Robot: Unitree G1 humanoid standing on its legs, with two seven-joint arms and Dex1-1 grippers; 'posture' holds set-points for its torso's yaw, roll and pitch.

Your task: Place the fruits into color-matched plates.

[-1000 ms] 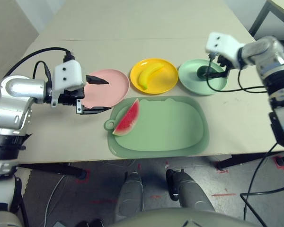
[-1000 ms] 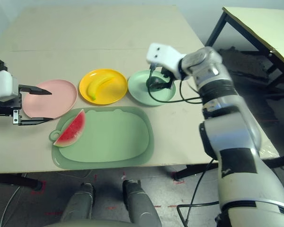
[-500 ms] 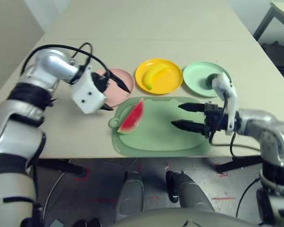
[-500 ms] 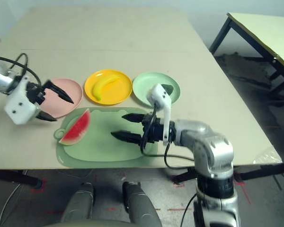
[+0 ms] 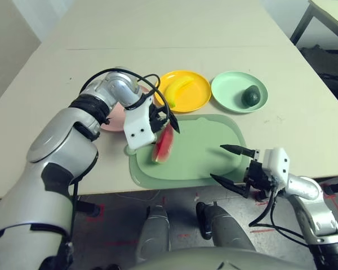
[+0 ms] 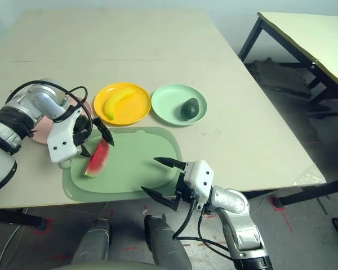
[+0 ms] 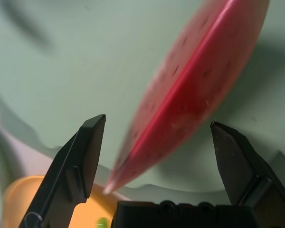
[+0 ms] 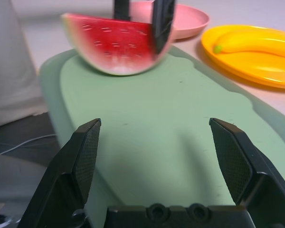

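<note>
The red watermelon wedge [image 5: 162,145] stands tilted up on the left part of the large green mat [image 5: 200,152]. My left gripper [image 7: 156,122] is open with one finger on each side of the wedge. The pink plate [image 5: 109,120] lies just behind it, mostly hidden by my left arm. The banana [image 5: 177,89] lies in the yellow plate [image 5: 198,95]. The dark green avocado [image 5: 250,96] sits in the mint green plate [image 5: 230,87]. My right gripper [image 5: 218,162] is open and holds nothing, low over the mat's near right edge, pointing at the wedge [image 8: 116,47].
The mat has a small ring tab [image 5: 129,151] at its left side. The table's front edge [image 5: 101,190] runs just below the mat. A second table [image 6: 321,45] stands at the far right.
My left gripper has swung from the pink plate onto the watermelon, which now stands up instead of lying flat. My right gripper has drawn back to the mat's near edge. The camera shifted.
</note>
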